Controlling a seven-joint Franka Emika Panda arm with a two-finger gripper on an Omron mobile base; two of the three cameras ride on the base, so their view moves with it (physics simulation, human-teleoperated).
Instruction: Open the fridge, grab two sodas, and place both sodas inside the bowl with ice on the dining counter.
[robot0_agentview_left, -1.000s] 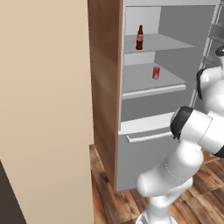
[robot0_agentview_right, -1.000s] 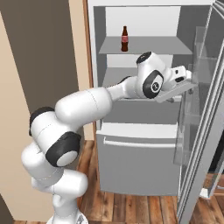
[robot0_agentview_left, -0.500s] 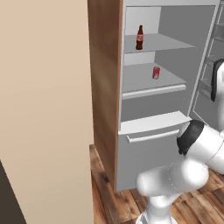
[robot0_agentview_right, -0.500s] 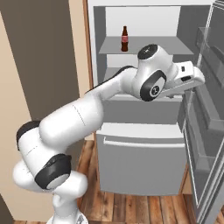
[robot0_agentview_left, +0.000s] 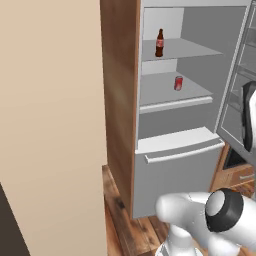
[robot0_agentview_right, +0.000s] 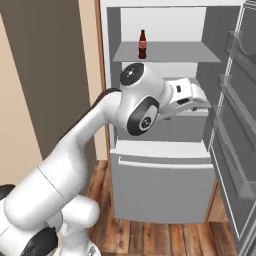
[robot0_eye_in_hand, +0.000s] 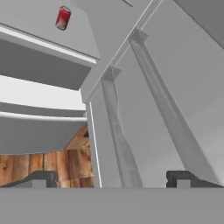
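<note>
While the tool (robot0_eye_in_hand: 112, 178) hangs released, the grey fridge (robot0_agentview_left: 175, 165) stands open, red can (robot0_agentview_left: 178, 83) below brown bottle (robot0_agentview_left: 159, 43).

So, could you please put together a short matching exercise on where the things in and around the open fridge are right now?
Things:
1. brown bottle
2. red can
3. fridge door
4. lower drawer

Places or states:
A. swung open, shelves on its inner side
B. shut, below the open compartment
C. upright on the upper shelf
D. on the shelf below the bottle's

Pairs: 1-C, 2-D, 3-A, 4-B
</note>
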